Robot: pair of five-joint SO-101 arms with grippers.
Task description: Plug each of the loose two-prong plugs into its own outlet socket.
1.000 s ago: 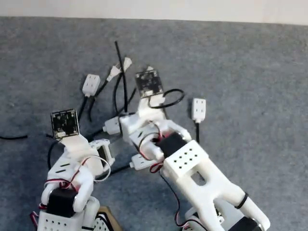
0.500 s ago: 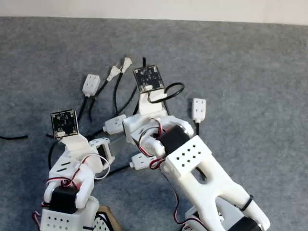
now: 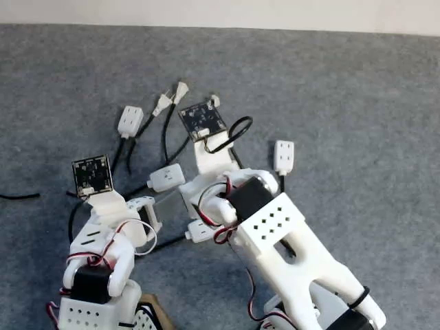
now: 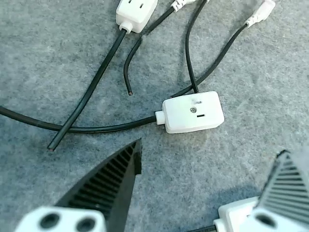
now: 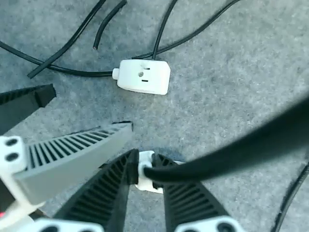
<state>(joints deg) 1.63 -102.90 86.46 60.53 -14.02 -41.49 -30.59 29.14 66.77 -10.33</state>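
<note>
Here, left hand (image 4: 210,149) open by loose socket (image 4: 193,112) amid cords (image 4: 91,92); right hand (image 5: 145,155) tight around connector (image 5: 143,169).

You have four white corded sockets: the far-left socket (image 3: 130,120), the right socket (image 3: 284,155), the middle socket (image 3: 166,177) lying face up, and the near socket (image 3: 199,230), on the carpet below the right gripper (image 5: 145,155). The left plug (image 3: 163,103) and right plug (image 3: 181,90), both white, lie loose side by side, just right of the far-left socket.

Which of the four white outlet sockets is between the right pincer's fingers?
None of them: the right pincer clamps a corded plug. All four lie free on the carpet.
</note>
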